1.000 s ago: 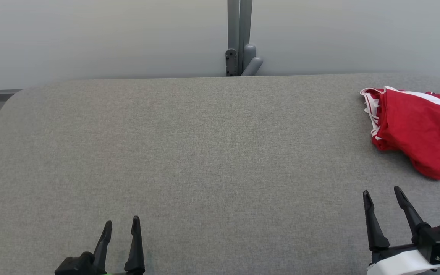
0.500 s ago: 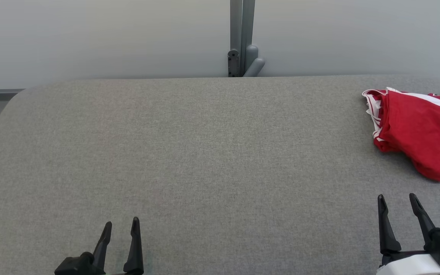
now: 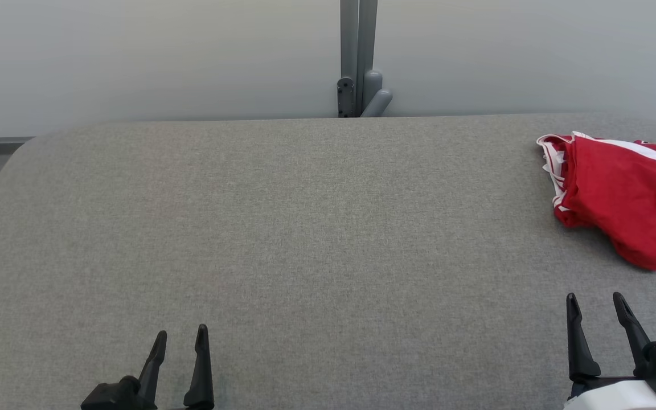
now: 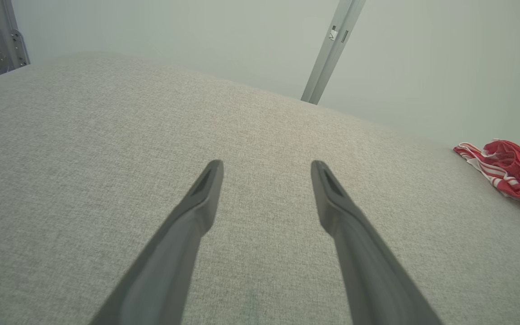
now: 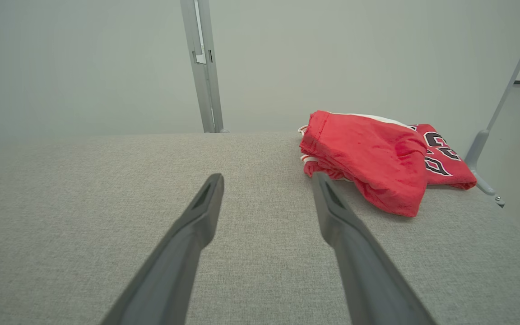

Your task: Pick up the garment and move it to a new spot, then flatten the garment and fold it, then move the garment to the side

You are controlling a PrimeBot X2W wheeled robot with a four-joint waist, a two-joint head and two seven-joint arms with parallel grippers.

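The garment [image 3: 624, 193] is a red jersey with white trim and dark lettering, lying crumpled at the far right of the grey table [image 3: 305, 228]. It also appears in the right wrist view as a red garment [image 5: 373, 155] just ahead and right of the fingers, and at the right edge of the left wrist view as a red and white garment [image 4: 508, 169]. My right gripper [image 3: 594, 297] stands open near the front right, short of the cloth. My left gripper [image 3: 181, 333] is open at the front left, with nothing between its fingers.
A grey metal post [image 3: 357, 57] with a bracket rises behind the table's far edge, against a pale wall. The table's rounded corners show at far left and far right. Another slanted frame bar [image 5: 499, 113] stands to the right of the garment.
My right gripper has drawn back toward the front right corner, away from the garment. The left gripper and garment stay where they were.
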